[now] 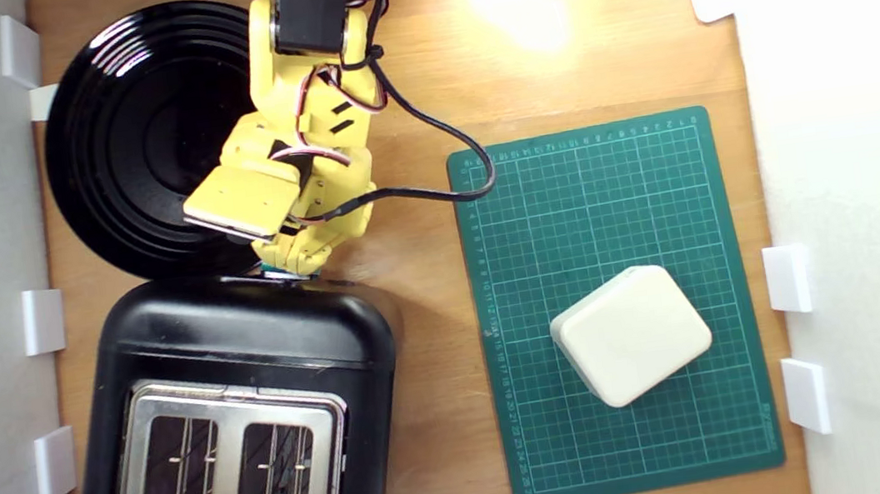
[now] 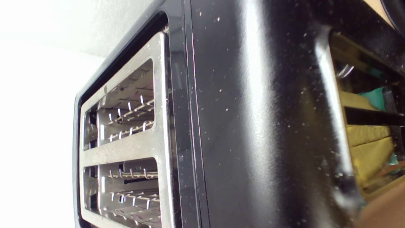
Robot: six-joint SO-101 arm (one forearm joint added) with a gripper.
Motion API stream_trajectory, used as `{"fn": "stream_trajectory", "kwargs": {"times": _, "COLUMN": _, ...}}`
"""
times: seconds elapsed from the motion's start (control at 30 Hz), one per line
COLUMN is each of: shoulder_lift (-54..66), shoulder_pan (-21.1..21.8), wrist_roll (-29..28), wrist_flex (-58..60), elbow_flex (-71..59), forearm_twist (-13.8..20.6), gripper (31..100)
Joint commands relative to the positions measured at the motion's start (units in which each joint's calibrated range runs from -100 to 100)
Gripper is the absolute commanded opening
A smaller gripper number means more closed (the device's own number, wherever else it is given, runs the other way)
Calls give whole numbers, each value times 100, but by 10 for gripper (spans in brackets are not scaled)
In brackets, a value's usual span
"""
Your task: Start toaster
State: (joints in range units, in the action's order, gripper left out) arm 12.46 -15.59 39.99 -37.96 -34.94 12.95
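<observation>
Exterior view: I see the yellow arm point(image 1: 311, 120) reaching down from the far edge of the wooden table point(image 1: 405, 100) to the far end of the black toaster point(image 1: 250, 337), which lies at the near left of the exterior view. Its silver top plate point(image 1: 220, 475) shows 2 slots with wire guides. The gripper point(image 1: 293, 267) sits right at the toaster's far end wall, where a sliver of teal shows under the fingertips; I cannot tell how wide the fingers stand or whether they hold anything. A round black ribbed plate point(image 1: 133, 142) lies just beyond the toaster, partly under the arm. On the exterior view's right, a green cutting mat point(image 1: 602, 202) carries 1 cream rounded block point(image 1: 632, 337), well apart from the toaster. White clips point(image 1: 42, 321) line the side walls.

Wrist view: the glossy toaster point(image 2: 253, 126) body fills the picture, its top plate point(image 2: 158, 145) alongside; yellow and teal reflections show in the end panel.
</observation>
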Motion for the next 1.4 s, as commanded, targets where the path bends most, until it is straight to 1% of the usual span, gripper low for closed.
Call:
{"fn": "stream_trajectory", "kwargs": {"times": 0.0, "shoulder_lift": 344, "shoulder_pan": -5, "wrist_roll": 50, "wrist_flex": -149, "elbow_flex": 136, "forearm_twist": 56, "gripper": 314}}
{"fn": "stream_trajectory", "kwargs": {"times": 0.37, "shoulder_lift": 935, "shoulder_pan": -5, "wrist_roll": 40, "wrist_flex": -149, "elbow_flex": 609, "forearm_twist": 28, "gripper": 314}}
{"fn": "stream_trajectory", "kwargs": {"times": 0.67, "shoulder_lift": 1968, "shoulder_pan": 3, "wrist_roll": 29, "wrist_flex": -149, "elbow_flex": 527, "forearm_twist": 18, "gripper": 314}}
{"fn": "stream_trajectory", "kwargs": {"times": 0.73, "shoulder_lift": 2317, "shoulder_pan": 75, "wrist_roll": 24, "wrist_flex": -157, "elbow_flex": 427, "forearm_twist": 18, "gripper": 314}}
{"fn": "stream_trajectory", "kwargs": {"times": 0.93, "shoulder_lift": 3550, "shoulder_pan": 456, "wrist_roll": 24, "wrist_flex": -149, "elbow_flex": -491, "forearm_twist": 18, "gripper": 314}}
{"fn": "stream_trajectory", "kwargs": {"times": 1.03, "shoulder_lift": 4266, "shoulder_pan": 686, "wrist_roll": 14, "wrist_flex": -149, "elbow_flex": -1154, "forearm_twist": 18, "gripper": 314}}
{"fn": "stream_trajectory", "kwargs": {"times": 1.07, "shoulder_lift": 4690, "shoulder_pan": 789, "wrist_roll": 14, "wrist_flex": -149, "elbow_flex": -1572, "forearm_twist": 18, "gripper": 314}}
{"fn": "stream_trajectory", "kwargs": {"times": 1.13, "shoulder_lift": 5165, "shoulder_pan": 868, "wrist_roll": -60, "wrist_flex": -149, "elbow_flex": -2035, "forearm_twist": -1, "gripper": 314}}
{"fn": "stream_trajectory", "kwargs": {"times": 1.2, "shoulder_lift": 5631, "shoulder_pan": 948, "wrist_roll": -96, "wrist_flex": -149, "elbow_flex": -2462, "forearm_twist": -160, "gripper": 314}}
{"fn": "stream_trajectory", "kwargs": {"times": 1.37, "shoulder_lift": 6639, "shoulder_pan": 1019, "wrist_roll": -123, "wrist_flex": -149, "elbow_flex": -3562, "forearm_twist": -685, "gripper": 314}}
